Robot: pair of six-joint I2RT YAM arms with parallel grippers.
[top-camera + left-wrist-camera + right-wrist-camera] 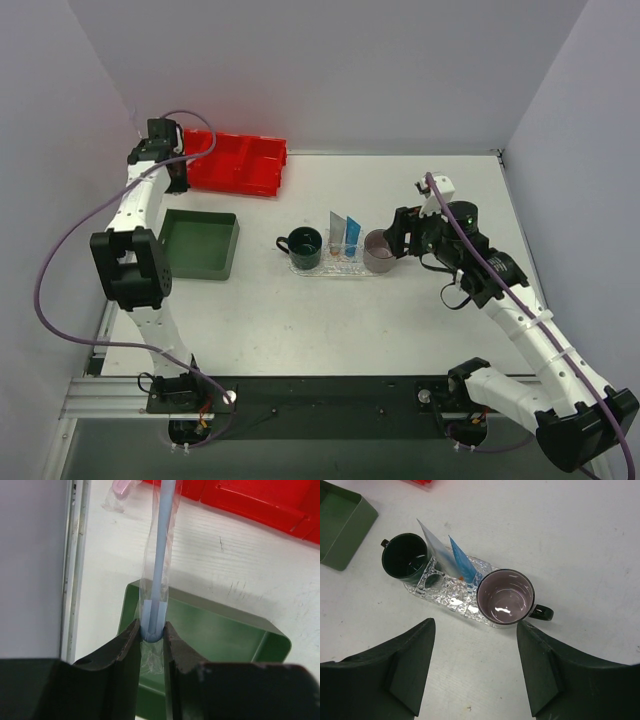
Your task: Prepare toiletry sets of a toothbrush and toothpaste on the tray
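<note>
the left pincer is nearly closed, pinching one end of a pale blue toothbrush that sticks straight out from the jaws inside a clear wrapper. it hangs over the corner of the green tray, beside the red bin, well apart from the tray at mid counter. that clear tray carries a dark green mug at one end and a grey mug at the other. between them the white-grey toothpaste and the blue toothpaste are both propped upright. the right pincer gapes wide with nothing in it, near the grey mug.

the step looks like putting the brush into the green tray. the hold is on the very end (slippery wrapper sits between pads and handle), so a slow, level carry seems wise. line the brush up with the tray's open top, and release only once it is clear of the rim.
</note>
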